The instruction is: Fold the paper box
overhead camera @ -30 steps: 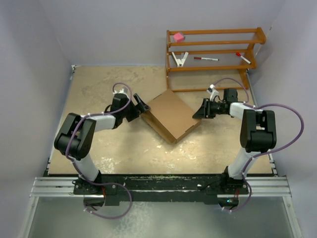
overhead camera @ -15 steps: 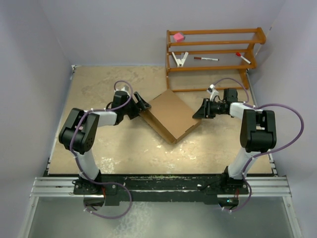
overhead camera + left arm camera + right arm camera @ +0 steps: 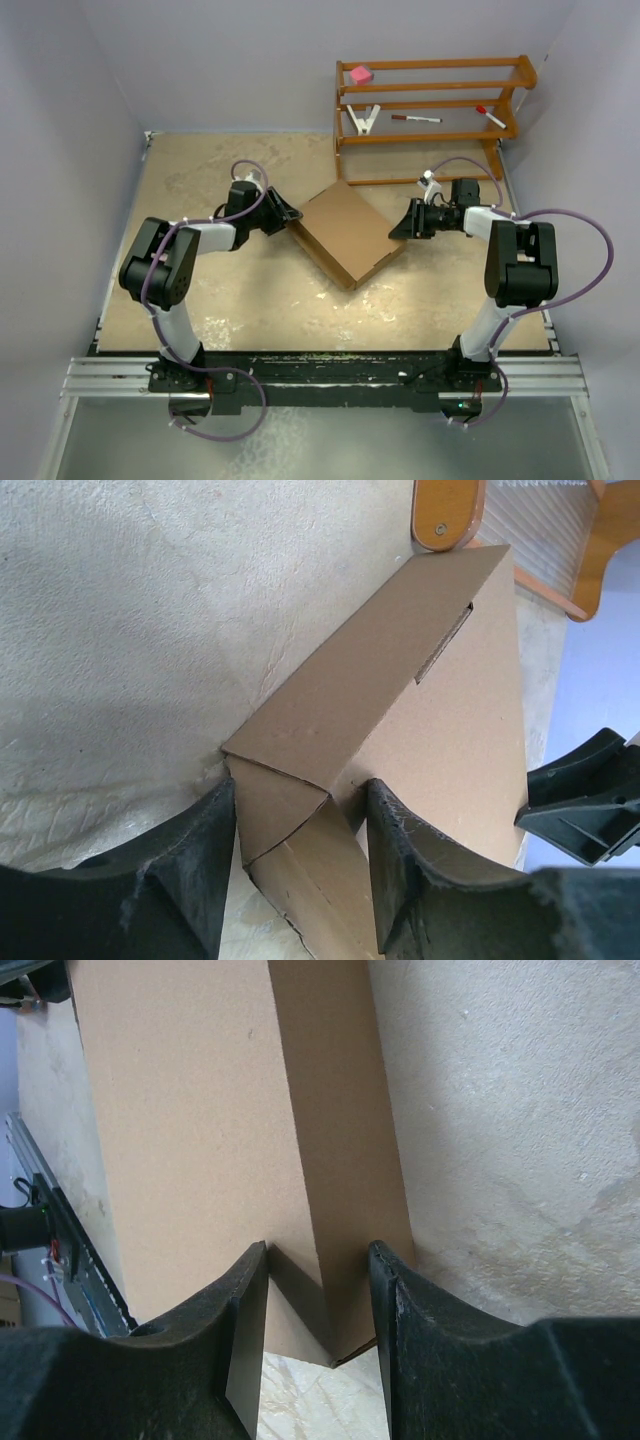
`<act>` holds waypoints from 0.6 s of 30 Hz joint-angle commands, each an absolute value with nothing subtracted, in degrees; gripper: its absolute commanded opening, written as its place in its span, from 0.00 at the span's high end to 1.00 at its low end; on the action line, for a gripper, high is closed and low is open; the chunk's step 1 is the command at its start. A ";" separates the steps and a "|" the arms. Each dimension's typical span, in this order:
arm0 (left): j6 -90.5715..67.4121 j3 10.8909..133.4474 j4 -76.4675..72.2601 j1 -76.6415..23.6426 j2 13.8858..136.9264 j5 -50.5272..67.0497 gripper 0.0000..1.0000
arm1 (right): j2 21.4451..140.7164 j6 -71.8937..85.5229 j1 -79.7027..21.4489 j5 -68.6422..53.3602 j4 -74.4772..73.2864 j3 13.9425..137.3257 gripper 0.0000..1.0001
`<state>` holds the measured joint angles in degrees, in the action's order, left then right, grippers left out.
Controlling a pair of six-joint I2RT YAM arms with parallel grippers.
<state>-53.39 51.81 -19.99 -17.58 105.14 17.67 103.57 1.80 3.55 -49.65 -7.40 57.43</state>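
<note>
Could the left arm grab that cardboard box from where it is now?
Probably yes: a corner of the cardboard box sits between the left gripper's fingers, with nothing in the way.

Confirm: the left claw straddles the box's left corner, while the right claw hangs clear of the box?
Wrong on the right claw. It is not clear of the paper box: the right wrist view shows it straddling the box's right corner. The left claw does straddle the left corner.
</note>
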 commanded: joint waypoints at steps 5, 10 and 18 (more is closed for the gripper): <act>-52.82 52.76 -17.27 -17.39 106.10 16.72 0.62 | 106.56 -1.45 3.41 -41.40 -8.53 57.22 0.57; -52.91 53.69 -15.33 -17.33 105.70 16.99 0.57 | 106.61 -1.48 3.43 -41.42 -8.53 57.22 0.57; -53.91 55.11 -7.22 -17.33 103.23 14.58 0.48 | 106.61 -1.65 3.43 -41.48 -8.61 57.22 0.57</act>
<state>-53.56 53.04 -16.88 -17.52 104.99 17.58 103.57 1.80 3.55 -49.65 -7.38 57.43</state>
